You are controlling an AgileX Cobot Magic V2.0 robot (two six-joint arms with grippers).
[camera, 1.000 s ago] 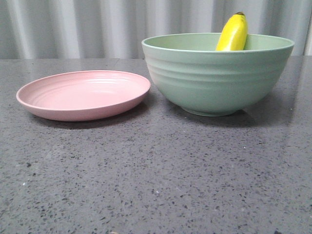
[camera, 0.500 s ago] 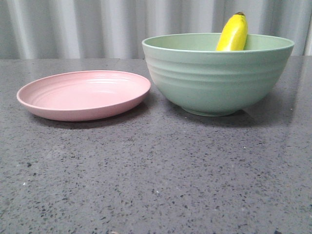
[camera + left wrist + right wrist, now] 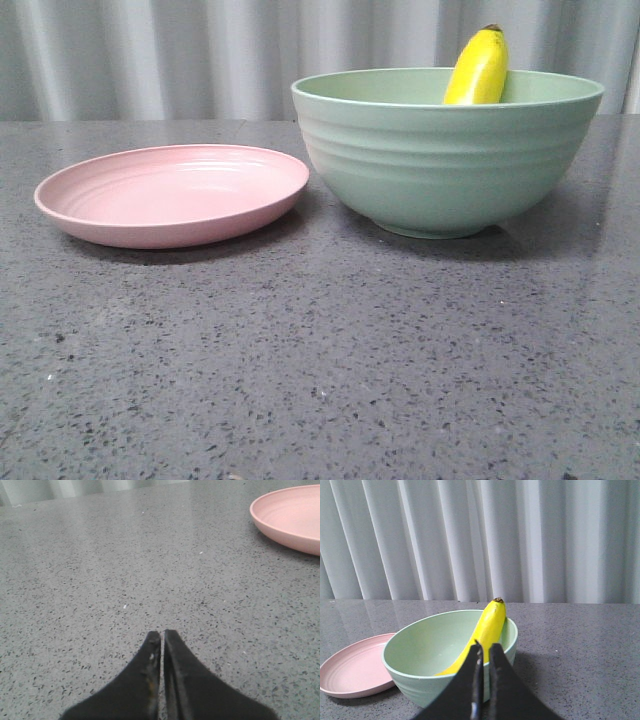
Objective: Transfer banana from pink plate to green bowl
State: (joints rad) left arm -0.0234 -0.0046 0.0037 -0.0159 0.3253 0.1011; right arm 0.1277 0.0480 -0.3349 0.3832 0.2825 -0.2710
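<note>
The yellow banana (image 3: 478, 68) leans inside the green bowl (image 3: 445, 160), its dark tip sticking above the far rim. The right wrist view shows the banana (image 3: 487, 627) resting against the wall of the bowl (image 3: 420, 672). The pink plate (image 3: 170, 193) lies bare to the left of the bowl, and shows in the left wrist view (image 3: 290, 517) and the right wrist view (image 3: 347, 667). My left gripper (image 3: 162, 632) is shut and empty over bare table, apart from the plate. My right gripper (image 3: 484, 647) is shut and empty, short of the bowl. Neither gripper shows in the front view.
The grey speckled table (image 3: 320, 370) stretches in front of plate and bowl. A pale pleated curtain (image 3: 200, 50) hangs behind the table's back edge.
</note>
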